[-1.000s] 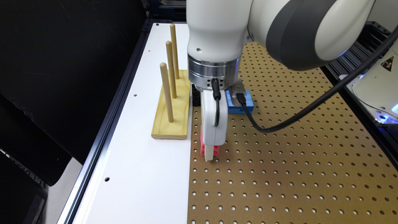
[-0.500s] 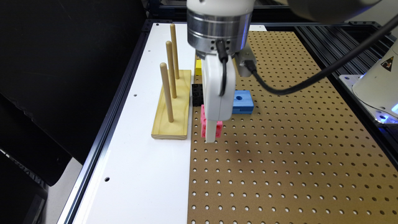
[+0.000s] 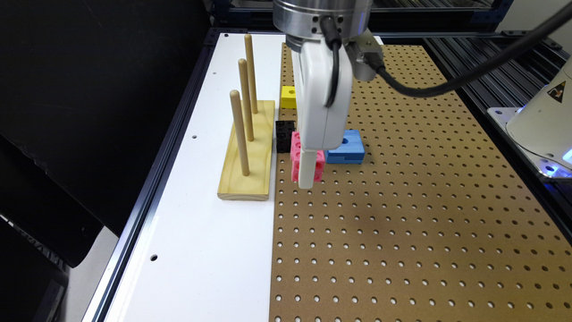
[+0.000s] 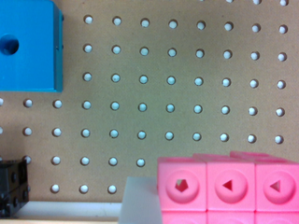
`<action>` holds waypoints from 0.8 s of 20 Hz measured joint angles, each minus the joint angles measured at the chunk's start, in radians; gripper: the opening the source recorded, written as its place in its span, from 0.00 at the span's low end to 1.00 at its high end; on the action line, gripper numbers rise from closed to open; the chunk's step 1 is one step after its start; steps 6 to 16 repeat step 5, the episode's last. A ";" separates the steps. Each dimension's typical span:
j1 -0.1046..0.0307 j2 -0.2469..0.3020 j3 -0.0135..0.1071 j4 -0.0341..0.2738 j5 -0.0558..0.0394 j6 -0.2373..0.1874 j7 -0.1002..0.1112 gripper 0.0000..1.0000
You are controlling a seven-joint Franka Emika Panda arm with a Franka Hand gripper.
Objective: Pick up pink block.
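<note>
The pink block (image 3: 295, 151), made of joined little cubes with round dimples, hangs above the brown pegboard (image 3: 402, 214), clamped in my gripper (image 3: 307, 173). The gripper is shut on it. In the wrist view the pink block (image 4: 226, 186) sits close to the camera, with one white finger (image 4: 140, 205) pressed against its end. The other finger is hidden.
A blue block (image 3: 346, 147) lies on the board just past the gripper toward the exterior view's right. A black block (image 3: 284, 134) and a yellow block (image 3: 288, 96) sit behind. A wooden base with three upright pegs (image 3: 248, 152) stands on the white strip.
The arm has risen steadily over the last second. The pink block has come up off the pegboard with it, held in the gripper.
</note>
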 joint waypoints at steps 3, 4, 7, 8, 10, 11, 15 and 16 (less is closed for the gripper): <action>0.000 -0.041 0.002 0.002 0.0042 -0.030 0.000 0.00; 0.000 -0.059 0.004 0.002 0.0066 -0.047 0.000 0.00; 0.000 -0.080 0.006 0.001 0.0096 -0.067 0.001 0.00; 0.000 -0.080 0.006 0.001 0.0096 -0.067 0.001 0.00; 0.000 -0.080 0.006 0.001 0.0096 -0.067 0.001 0.00; 0.000 -0.080 0.006 0.001 0.0096 -0.067 0.001 0.00; 0.000 -0.080 0.006 0.001 0.0096 -0.067 0.001 0.00; 0.000 -0.080 0.006 0.001 0.0096 -0.067 0.001 0.00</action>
